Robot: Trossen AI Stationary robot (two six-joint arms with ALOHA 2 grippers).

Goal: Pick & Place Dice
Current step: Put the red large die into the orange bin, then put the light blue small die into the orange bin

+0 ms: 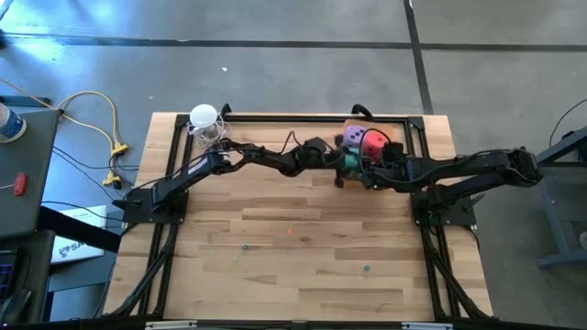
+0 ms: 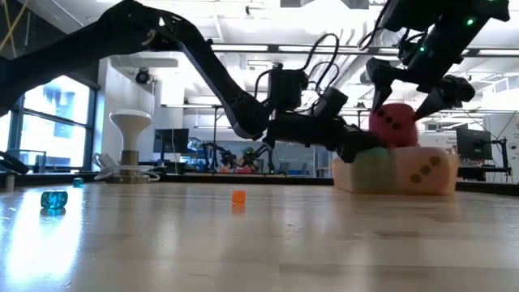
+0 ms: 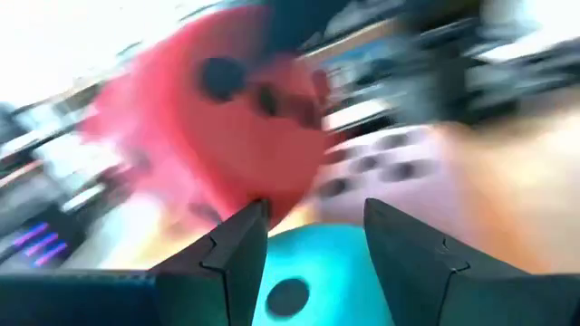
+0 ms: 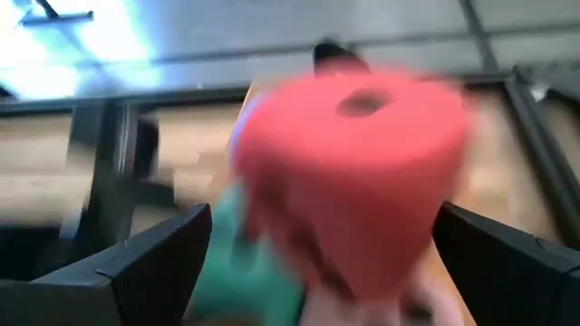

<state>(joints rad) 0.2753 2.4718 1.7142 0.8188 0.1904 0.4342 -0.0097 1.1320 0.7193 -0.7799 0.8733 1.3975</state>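
The four dice sit bunched at the far right of the wooden surface (image 1: 303,229), all touching — the red die (image 1: 374,141) perched on top, the purple die (image 1: 352,137) beside it, the mint green die (image 2: 375,169) and the pink die (image 2: 426,172) underneath at surface level. The left gripper (image 3: 313,240) reaches in from the left and its fingers (image 3: 237,249) are clamped on the mint green die, with the red and purple ones just beyond. The right gripper (image 4: 317,254) hangs over the red die, fingers (image 4: 149,258) spread wide on either side of it — not touching it in the low view.
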